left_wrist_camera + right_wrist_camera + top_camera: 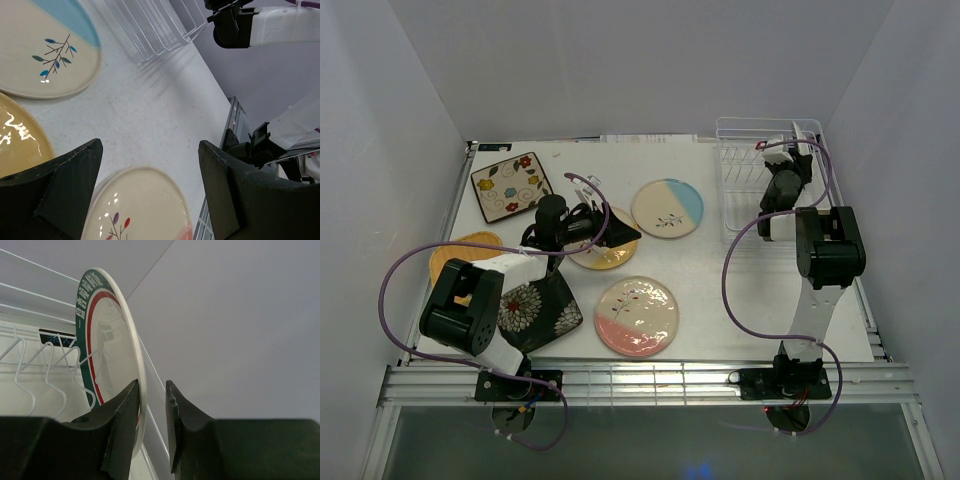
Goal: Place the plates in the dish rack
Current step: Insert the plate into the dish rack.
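The teal-rimmed white plate (107, 340) stands on edge in the white wire dish rack (745, 170). My right gripper (152, 385) straddles its rim; the left finger is against it, the right finger stands off, so it is open. It also shows in the top view (782, 165). My left gripper (150, 150) is open and empty, hovering between the yellow-half plate (20, 140) and the pink-half plate (140, 205). On the table lie the blue-half plate (667, 207), flowered cream square (510, 186), black floral square (535, 310) and orange-yellow plate (455, 252), partly hidden by my left arm.
The rack's wire tines (40, 365) stand left of the upright plate. The rack sits at the back right corner against the white walls. My left arm covers part of the yellow-half plate (605, 252). A metal rail (620, 380) runs along the table's near edge.
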Tool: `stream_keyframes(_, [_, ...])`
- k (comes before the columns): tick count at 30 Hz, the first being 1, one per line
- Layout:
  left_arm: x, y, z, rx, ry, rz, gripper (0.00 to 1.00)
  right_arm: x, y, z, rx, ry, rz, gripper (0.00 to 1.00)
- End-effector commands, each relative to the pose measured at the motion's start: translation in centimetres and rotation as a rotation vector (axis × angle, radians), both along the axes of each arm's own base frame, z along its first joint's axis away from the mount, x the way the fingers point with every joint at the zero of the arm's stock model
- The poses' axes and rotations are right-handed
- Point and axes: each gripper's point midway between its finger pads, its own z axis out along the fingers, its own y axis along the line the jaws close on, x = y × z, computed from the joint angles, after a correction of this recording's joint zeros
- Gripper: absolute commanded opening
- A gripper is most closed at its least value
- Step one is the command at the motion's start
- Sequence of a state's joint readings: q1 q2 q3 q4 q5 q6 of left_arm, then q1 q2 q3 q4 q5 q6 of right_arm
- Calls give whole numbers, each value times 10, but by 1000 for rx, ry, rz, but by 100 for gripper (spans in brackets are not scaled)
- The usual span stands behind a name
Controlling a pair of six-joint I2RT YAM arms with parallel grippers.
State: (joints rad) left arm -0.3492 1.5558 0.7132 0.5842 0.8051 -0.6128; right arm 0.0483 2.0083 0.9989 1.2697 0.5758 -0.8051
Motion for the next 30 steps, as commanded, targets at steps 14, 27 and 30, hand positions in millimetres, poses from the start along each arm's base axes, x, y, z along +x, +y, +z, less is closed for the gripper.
stream_keyframes(14, [-6, -2, 17, -15, -73, -28, 88, -21, 12, 115, -72, -493, -43, 36])
stream_keyframes(27, [-8, -3, 16, -14, -73, -31, 88, 21, 33, 97, -49, -343, 53, 43])
stream_keyframes(30, [-7, -3, 16, -13, -73, -30, 88, 31, 33, 91, -49, -310, 74, 43])
